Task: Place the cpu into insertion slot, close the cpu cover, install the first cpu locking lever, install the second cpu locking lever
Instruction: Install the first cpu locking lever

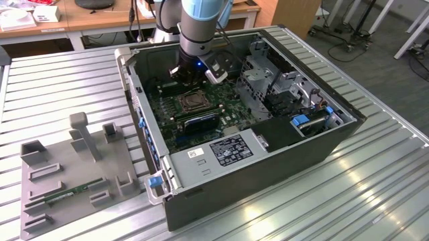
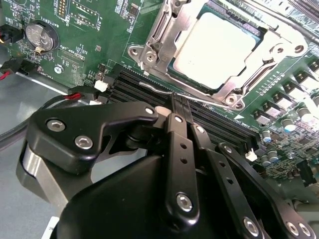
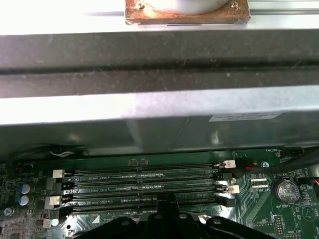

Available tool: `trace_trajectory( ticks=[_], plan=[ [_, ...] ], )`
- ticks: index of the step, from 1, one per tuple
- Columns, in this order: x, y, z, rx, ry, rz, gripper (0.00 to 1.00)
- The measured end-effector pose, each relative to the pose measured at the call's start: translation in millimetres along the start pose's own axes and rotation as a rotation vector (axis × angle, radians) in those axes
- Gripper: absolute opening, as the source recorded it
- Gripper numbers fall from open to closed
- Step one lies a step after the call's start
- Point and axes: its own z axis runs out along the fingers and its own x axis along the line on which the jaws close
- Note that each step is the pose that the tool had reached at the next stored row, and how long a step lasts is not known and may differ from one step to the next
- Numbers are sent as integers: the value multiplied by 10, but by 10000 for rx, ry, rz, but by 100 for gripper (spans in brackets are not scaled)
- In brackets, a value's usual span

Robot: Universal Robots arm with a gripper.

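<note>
The claw (image 2: 180,103), fingers together, sits at the thin lever (image 2: 153,86) just beside the closed cover (image 2: 158,37), which frames the seated cpu (image 2: 214,50).

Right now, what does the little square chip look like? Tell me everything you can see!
The cpu is a flat square chip with a pale silvery-tan metal top, smooth and faintly shiny. It lies flat on the green circuit board, showing through the cut-out of the cpu cover, whose silvery frame sits around its edges.
</note>
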Motion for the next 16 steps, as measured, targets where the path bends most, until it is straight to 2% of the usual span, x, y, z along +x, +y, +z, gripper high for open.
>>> trace_trajectory(
  ticks=[16],
  plan=[
    [-18, -28, 10, 1, 0, 1, 11]
  ],
)
